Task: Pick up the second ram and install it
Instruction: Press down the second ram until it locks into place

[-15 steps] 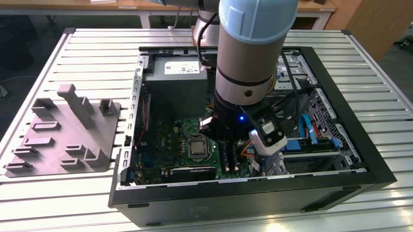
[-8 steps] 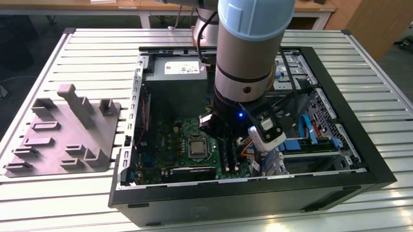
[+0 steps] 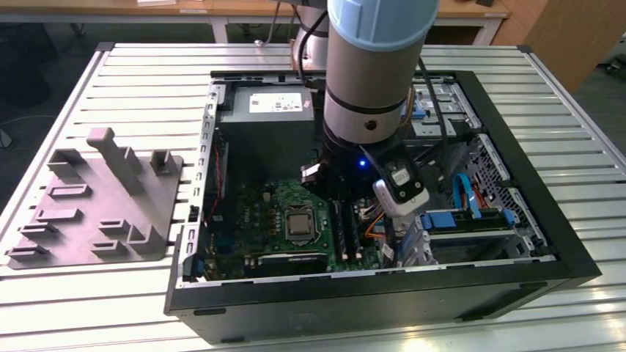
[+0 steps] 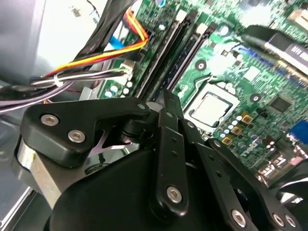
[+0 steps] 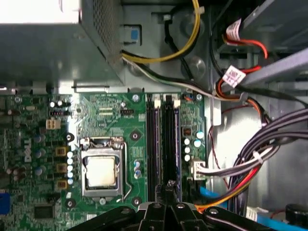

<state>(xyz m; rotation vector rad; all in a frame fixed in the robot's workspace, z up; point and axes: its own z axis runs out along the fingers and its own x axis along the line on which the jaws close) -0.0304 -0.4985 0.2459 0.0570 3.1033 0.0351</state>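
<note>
The arm (image 3: 377, 66) reaches down into an open computer case (image 3: 391, 293) that lies on a slatted metal surface (image 3: 558, 88). In the exterior view the hand (image 3: 342, 192) hangs low over the green motherboard (image 3: 269, 213), above the long black memory slots (image 3: 344, 231) that run just beside the processor socket (image 3: 296, 224), on the exterior view's right of it.

In the first wrist view the fingertips (image 5: 168, 186) are pressed together into a narrow point directly over the two parallel slots (image 5: 163, 144). Both slots (image 4: 180, 53) look filled by dark sticks standing on edge, so the second ram (image 5: 170, 144) appears to sit in the slot farther from the processor socket (image 5: 102, 168); which stick is which cannot be told for certain. The hand pinches nothing visible.

A bundle of coloured cables (image 5: 240, 178) runs past the slots on the side away from the processor. A grey plastic fixture (image 3: 98, 205) rests on the surface outside the case, at the exterior view's left.
</note>
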